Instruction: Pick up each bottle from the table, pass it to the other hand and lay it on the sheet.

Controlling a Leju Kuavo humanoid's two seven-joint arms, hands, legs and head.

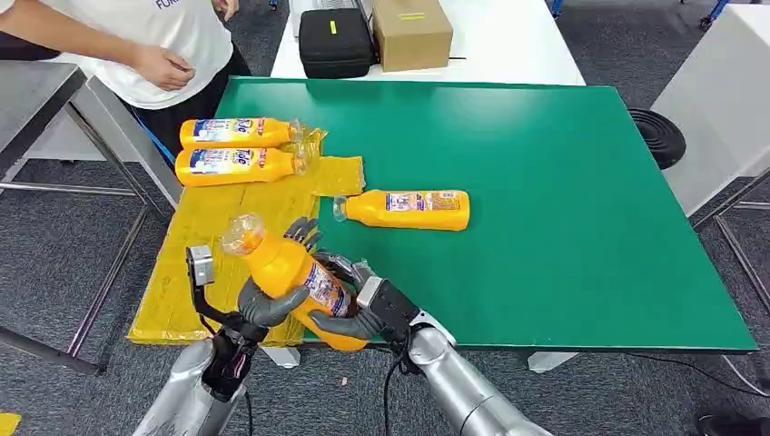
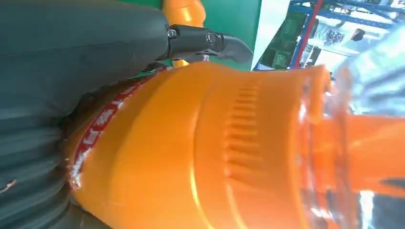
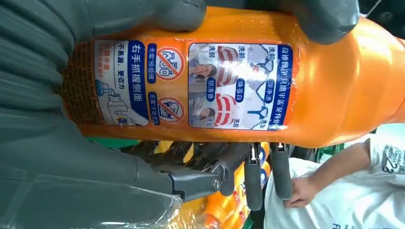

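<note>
At the near edge of the green table (image 1: 563,227), both silver arms rise from below and meet on one orange bottle (image 1: 289,272), held tilted in the air with its clear cap up and to the left. The left hand (image 1: 263,304) is open around the bottle's middle, thumb across the front and dark fingers showing behind it. The right hand (image 1: 350,318) grips the bottle's lower end, thumb across its front; its wrist view shows the thumb and fingers pressed on either side of the label. Beyond them a third-row bottle (image 1: 404,209) lies on its side on the green surface, just beside the yellow sheet (image 1: 195,263). Farther back, two bottles (image 1: 238,150) lie side by side on that sheet. A person (image 1: 172,45) in a white shirt stands at the far left corner.
</note>
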